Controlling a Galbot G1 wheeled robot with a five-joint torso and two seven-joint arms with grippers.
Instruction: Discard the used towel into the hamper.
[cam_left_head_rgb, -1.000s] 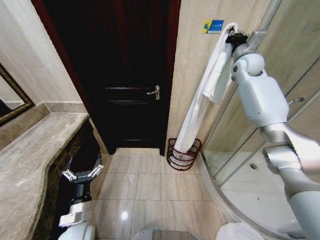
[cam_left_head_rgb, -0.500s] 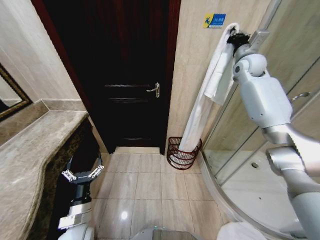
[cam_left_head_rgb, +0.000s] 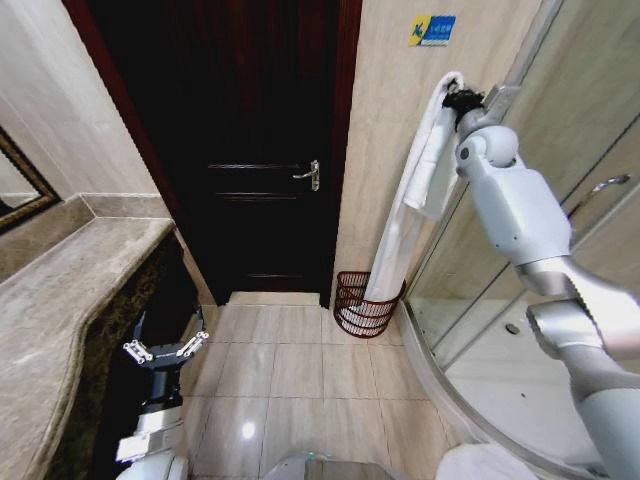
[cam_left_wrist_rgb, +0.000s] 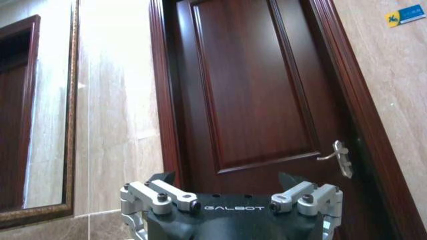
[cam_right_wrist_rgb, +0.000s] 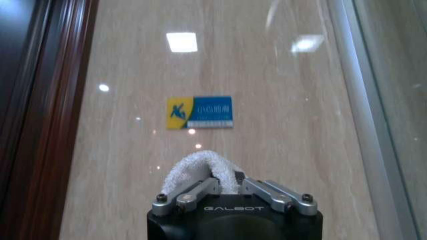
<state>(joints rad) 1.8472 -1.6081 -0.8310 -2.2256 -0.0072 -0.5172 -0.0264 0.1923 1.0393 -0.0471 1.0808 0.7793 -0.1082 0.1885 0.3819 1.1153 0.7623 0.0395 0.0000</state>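
A: Right gripper (cam_left_head_rgb: 456, 98) status?

B: Raised high at the far right, against the tiled wall just under the blue-yellow sign (cam_left_head_rgb: 432, 29). Fingers clamped on the top fold of the white towel (cam_left_head_rgb: 400, 225); the right wrist view shows the towel bunched between them (cam_right_wrist_rgb: 200, 172).

A: Where does the towel go?

B: Hangs straight down in 1 long strip. Its lower end drops into the hamper (cam_left_head_rgb: 365, 305).

A: Hamper location?

B: On the floor at the far wall, between the dark door (cam_left_head_rgb: 255, 150) and the glass shower enclosure (cam_left_head_rgb: 560, 150), upright.

A: Left gripper (cam_left_head_rgb: 163, 348)?

B: Parked low at the near left beside the stone counter (cam_left_head_rgb: 70, 310), fingers spread, holding nothing.
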